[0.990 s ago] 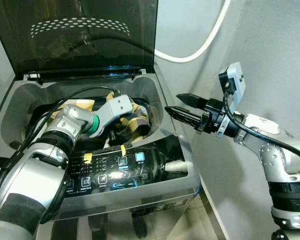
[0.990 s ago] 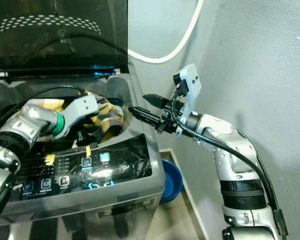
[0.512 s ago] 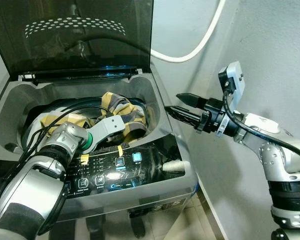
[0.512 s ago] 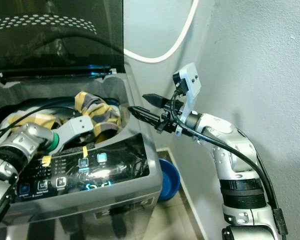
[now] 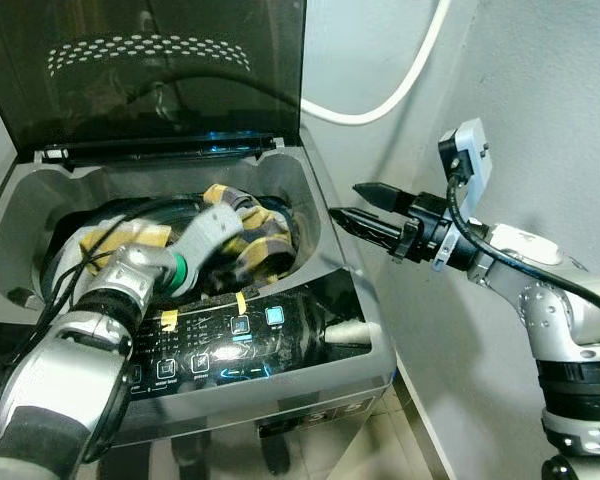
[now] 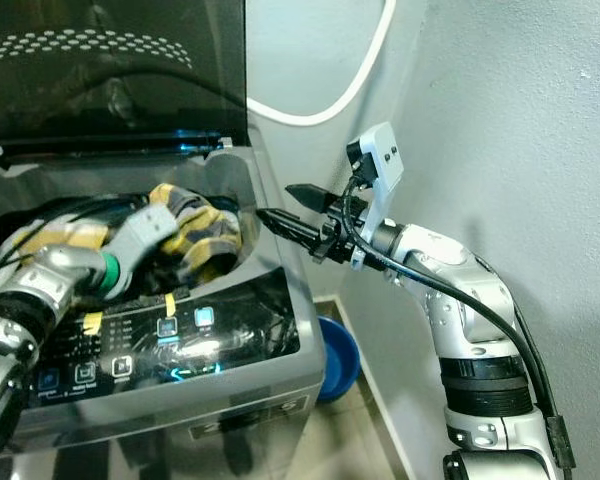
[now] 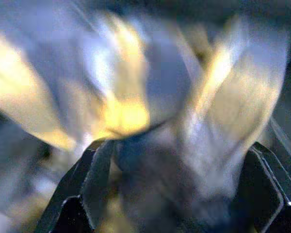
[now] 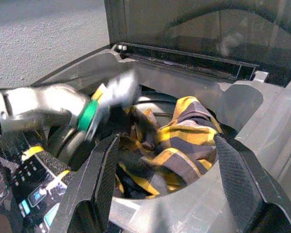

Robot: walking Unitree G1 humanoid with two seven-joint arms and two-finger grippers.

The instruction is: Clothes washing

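Striped garment (image 5: 250, 235) soft cloth; washer tub surround (image 5: 310, 190) matt grey plastic; control panel (image 5: 270, 335) glossy black; lid (image 5: 160, 70) dark glossy.

We find the left gripper (image 5: 242, 222) buried in the shirt (image 8: 184, 141), fingertips hidden. Its wrist view smears the cloth ahead; the drum's (image 8: 155, 99) depths stay covered.

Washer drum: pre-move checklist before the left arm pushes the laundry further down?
1. Dark tinted washer lid fully up: ok.
2. Left gripper at the yellow-and-dark striped garment, fingers open around the cloth: ok.
3. Garment below the grey tub rim: ok, it sits inside the drum.
4. Right gripper open, held beside the machine and apart from it: ok.
5. Lit control panel free of cloth: ok.
6. Grip firmness: cannot tell, the left wrist view is blurred.
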